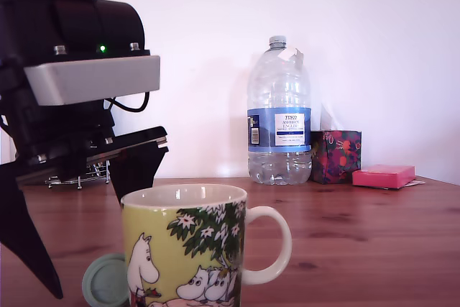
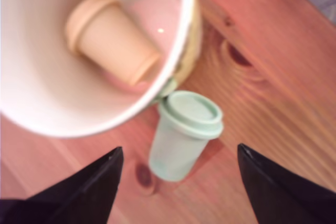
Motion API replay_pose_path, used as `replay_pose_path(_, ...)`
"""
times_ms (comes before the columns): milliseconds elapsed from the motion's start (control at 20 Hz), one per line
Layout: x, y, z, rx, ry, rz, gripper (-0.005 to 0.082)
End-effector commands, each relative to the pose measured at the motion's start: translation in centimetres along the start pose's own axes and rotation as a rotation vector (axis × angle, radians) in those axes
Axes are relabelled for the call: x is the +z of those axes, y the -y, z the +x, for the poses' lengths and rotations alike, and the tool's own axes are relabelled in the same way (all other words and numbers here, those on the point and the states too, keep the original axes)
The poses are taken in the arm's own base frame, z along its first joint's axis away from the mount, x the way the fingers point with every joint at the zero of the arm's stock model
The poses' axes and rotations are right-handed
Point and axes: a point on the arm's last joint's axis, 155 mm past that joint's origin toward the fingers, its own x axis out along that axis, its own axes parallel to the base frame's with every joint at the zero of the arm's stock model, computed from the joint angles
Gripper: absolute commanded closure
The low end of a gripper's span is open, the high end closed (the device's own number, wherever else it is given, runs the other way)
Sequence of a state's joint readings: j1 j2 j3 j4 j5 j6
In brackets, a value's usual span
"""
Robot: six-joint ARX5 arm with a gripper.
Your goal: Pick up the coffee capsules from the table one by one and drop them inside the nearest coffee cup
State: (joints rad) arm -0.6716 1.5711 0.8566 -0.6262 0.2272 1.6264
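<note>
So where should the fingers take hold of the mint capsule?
On the tapered body of the mint capsule, just behind its rim, coming from above. It lies on its side on the table beside the mug, so the open fingers can straddle it.

I see the beige capsule point(image 2: 111, 39) lying on its side inside the yellow-green cartoon mug point(image 1: 188, 249), rimmed face against the white inner wall. The mint-green capsule point(image 2: 185, 132) lies tipped on the reddish-brown wooden table point(image 1: 359, 235), just beside the mug's base on the exterior view's left, its round rim toward the mug.
</note>
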Motion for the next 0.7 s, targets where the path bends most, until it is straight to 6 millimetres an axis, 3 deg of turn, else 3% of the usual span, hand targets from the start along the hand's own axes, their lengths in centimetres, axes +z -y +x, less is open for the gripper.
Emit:
replay_pose_path(0, 0.10, 0.53, 0.46, -0.021, 0.009, 0.003, 0.0239)
replay_pose_path(350, 0.14, 0.56, 0.46, -0.022, 0.011, 0.003, 0.0476)
replay_pose_path(650, 0.20, 0.79, 0.45, -0.031, 0.014, -0.001, 0.0502)
